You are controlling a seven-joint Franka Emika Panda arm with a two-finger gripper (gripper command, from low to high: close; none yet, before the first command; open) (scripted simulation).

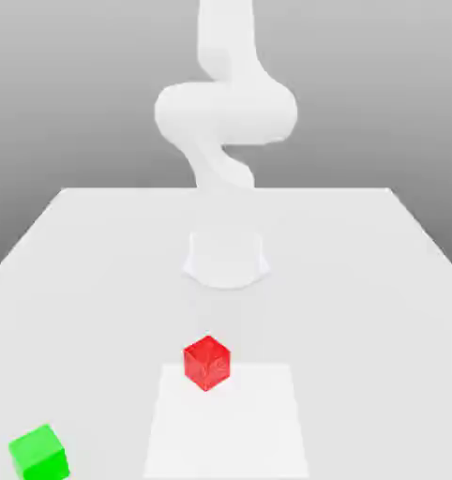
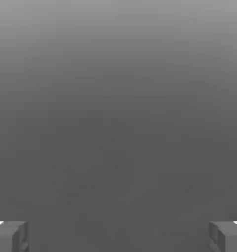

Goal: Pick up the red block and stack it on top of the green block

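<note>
The red block (image 1: 206, 363) rests on the white table (image 1: 361, 281), a little in front of the arm's base (image 1: 226, 258). The green block (image 1: 38, 452) lies on the table near the front corner at the exterior view's left, well apart from the red one. In the hand view my gripper (image 2: 118, 236) is open: its two grey fingertips (image 2: 10, 236) stand far apart at the picture's corners with nothing between them, against a plain grey background. Neither block appears between the fingers.
The white arm (image 1: 225, 112) rises from its base at the table's middle and bends overhead. A paler rectangular patch (image 1: 225, 427) lies on the table just in front of the red block. The table's far edge runs behind the base.
</note>
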